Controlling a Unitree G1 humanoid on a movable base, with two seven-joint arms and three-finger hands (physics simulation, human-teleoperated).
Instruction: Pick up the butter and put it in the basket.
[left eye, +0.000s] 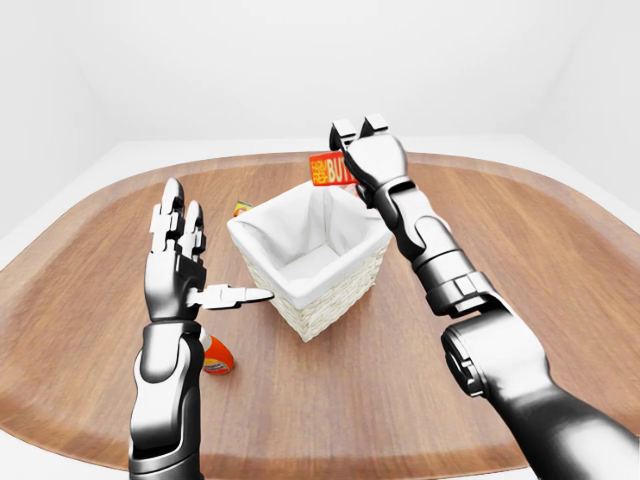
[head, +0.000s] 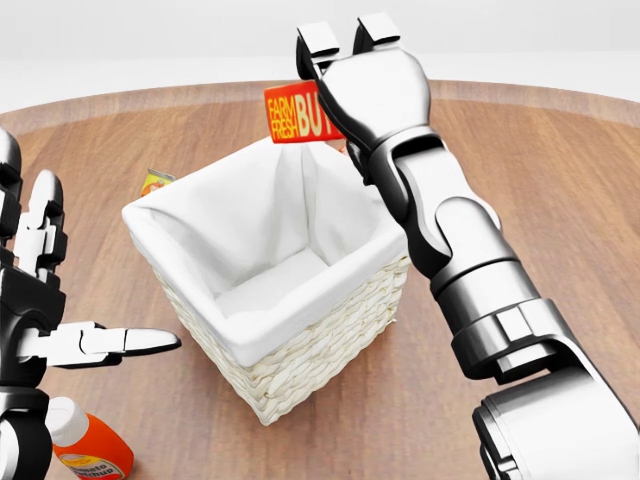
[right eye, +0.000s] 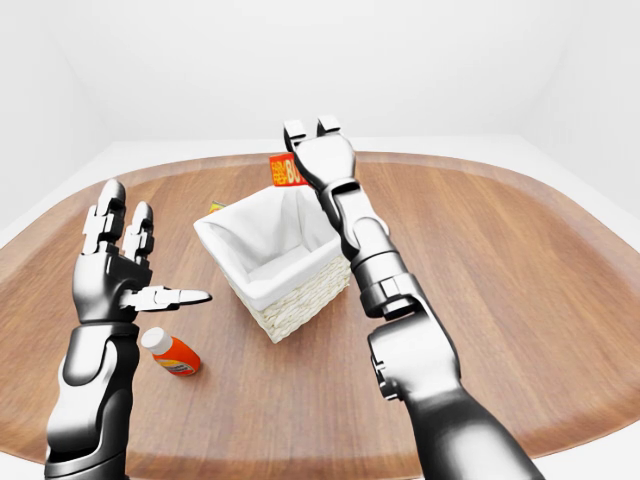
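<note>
Two hands show over the round wooden table (head: 560, 170). Nearest, at the head view's lower left corner, lies an orange bottle (head: 85, 447) with a white cap. Above it the left hand (head: 40, 300) hangs empty, fingers spread apart and upright. The white-lined wicker basket (head: 300, 345) stands in the middle, nothing visible inside. Beyond its far rim the right hand (head: 360, 85) is clamped on the butter (head: 292, 115), a red box held in the air above that rim. A small yellow packet (head: 155, 181) peeks out at the basket's far left.
</note>
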